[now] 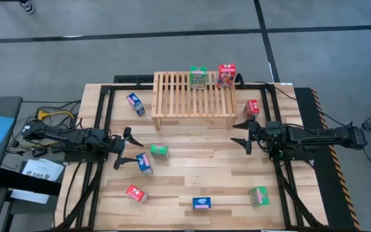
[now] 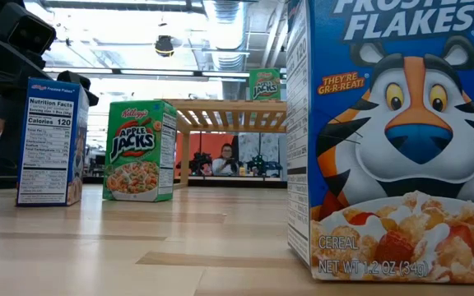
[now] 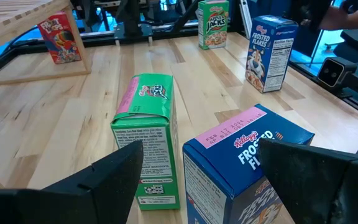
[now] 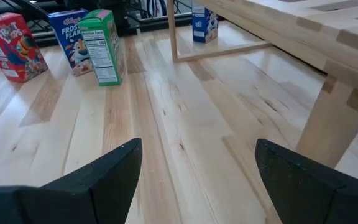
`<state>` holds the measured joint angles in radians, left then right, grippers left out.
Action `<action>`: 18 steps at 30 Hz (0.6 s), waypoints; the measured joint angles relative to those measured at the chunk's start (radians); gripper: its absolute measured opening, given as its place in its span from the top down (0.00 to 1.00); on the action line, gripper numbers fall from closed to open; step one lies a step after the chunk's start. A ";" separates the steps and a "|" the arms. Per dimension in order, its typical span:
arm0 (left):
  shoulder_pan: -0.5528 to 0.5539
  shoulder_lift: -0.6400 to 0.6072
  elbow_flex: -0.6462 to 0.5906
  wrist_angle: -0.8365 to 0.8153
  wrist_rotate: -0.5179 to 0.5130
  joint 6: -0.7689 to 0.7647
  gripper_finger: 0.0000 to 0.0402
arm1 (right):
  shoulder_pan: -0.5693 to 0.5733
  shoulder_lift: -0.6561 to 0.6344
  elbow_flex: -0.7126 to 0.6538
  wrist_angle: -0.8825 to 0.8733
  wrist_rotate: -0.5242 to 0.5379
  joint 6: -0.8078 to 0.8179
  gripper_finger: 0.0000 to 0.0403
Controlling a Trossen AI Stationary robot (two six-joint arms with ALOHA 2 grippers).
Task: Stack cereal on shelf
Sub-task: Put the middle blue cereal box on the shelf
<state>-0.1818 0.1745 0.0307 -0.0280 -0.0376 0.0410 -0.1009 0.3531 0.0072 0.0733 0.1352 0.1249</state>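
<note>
Overhead view. Your left gripper (image 1: pixel 122 149) lies at centre left of the frame, fingers spread wide and holding nothing. A blue Frosted Flakes box (image 1: pixel 145 164) stands just right of its lower finger, and a green Apple Jacks box (image 1: pixel 159 151) sits just beyond that, up and to the right. In your left wrist view the same pair appears between the parted fingers (image 3: pixel 98 180): the green box (image 3: pixel 149 137) and the blue box (image 3: pixel 247 158) stand side by side, close together, neither one clamped.

Your right gripper (image 1: pixel 243 133) lies at centre right of the frame, fingers likewise spread and empty, just below the lower right corner of the slatted wooden shelf (image 1: pixel 172 96). A red box (image 1: pixel 252 107) stands just above that gripper, beside the shelf's right end.

The shelf occupies the upper centre of the frame. Two boxes stand on its far edge: a green Apple Jacks box (image 1: pixel 198 77) and, to its right, a red box (image 1: pixel 226 75).

The other boxes stand on the plank tabletop (image 1: pixel 192 180): a blue one (image 1: pixel 135 104) left of the shelf; along the lower edge, a red one (image 1: pixel 136 193) at lower left, a blue one (image 1: pixel 202 203) at lower centre, and a green one (image 1: pixel 259 196) at lower right.
</note>
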 joint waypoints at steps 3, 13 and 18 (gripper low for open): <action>0.000 0.000 0.000 0.000 0.000 0.000 0.24 | 0.000 0.000 0.000 0.000 0.000 -0.001 0.16; 0.000 0.000 0.000 0.000 0.000 0.000 0.24 | 0.000 0.000 -0.001 -0.023 -0.002 -0.087 0.16; 0.000 0.000 0.000 0.000 0.000 0.000 0.24 | 0.000 0.000 -0.001 -0.026 -0.003 -0.208 0.16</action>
<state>-0.1819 0.1745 0.0307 -0.0282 -0.0376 0.0410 -0.1009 0.3531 0.0059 0.0468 0.1322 -0.0827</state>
